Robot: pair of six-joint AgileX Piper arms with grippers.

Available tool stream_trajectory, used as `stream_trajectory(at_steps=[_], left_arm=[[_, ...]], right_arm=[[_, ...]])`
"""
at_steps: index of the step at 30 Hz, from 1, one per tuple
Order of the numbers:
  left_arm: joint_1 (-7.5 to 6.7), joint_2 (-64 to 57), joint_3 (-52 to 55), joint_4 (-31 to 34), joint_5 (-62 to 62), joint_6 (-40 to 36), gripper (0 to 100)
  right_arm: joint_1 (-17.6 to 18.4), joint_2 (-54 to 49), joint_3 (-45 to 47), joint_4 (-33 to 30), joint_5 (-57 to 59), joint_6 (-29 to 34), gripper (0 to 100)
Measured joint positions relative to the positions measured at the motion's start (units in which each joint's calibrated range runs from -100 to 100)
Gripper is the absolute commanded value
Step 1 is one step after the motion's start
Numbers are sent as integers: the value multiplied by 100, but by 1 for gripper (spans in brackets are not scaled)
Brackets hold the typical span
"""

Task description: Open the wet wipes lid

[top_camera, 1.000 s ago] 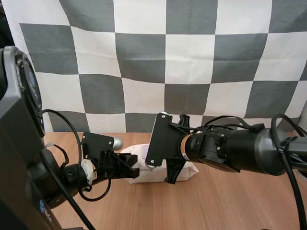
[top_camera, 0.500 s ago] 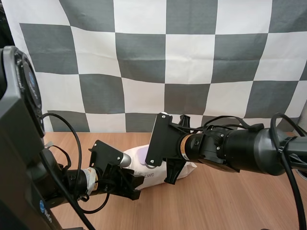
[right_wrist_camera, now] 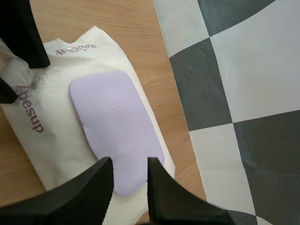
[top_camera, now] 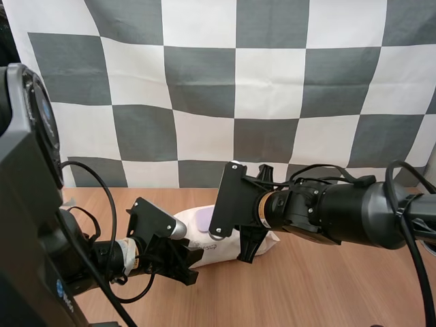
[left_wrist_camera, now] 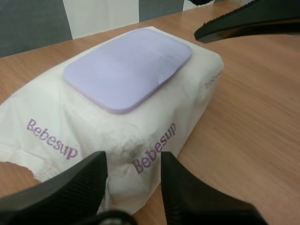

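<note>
A white Bebesup wet wipes pack [top_camera: 196, 236] lies on the wooden table, its lilac lid [left_wrist_camera: 126, 70] flat and closed. My left gripper [top_camera: 187, 263] sits low at the pack's near side. It is open, and in the left wrist view the pack's [left_wrist_camera: 154, 136] front edge shows between its tips [left_wrist_camera: 132, 157]. My right gripper [top_camera: 245, 246] hangs over the pack's right half. In the right wrist view it [right_wrist_camera: 130, 161] stands open just above one end of the lid [right_wrist_camera: 117, 126], fingers a narrow gap apart.
Bare wooden table [top_camera: 327, 286] stretches to the right and front of the pack. The right arm's fingertip [left_wrist_camera: 243, 23] hovers above the pack's far end; the left arm's fingers [right_wrist_camera: 23, 33] stand at the pack's other end.
My left gripper dropped from the pack's left end toward its front side, then held still. The right arm barely moved, and the pack turned a little, its left end toward the front.
</note>
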Motion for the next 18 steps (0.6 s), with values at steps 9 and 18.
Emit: stream_trajectory(at_steps=[9,18], left_arm=[[0,438,0,-282,-268,403,60],[0,694,0,-495,-328,691,35]], right_arm=[[0,0,0,0,0,0,44],[0,0,0,40,0,0,44]])
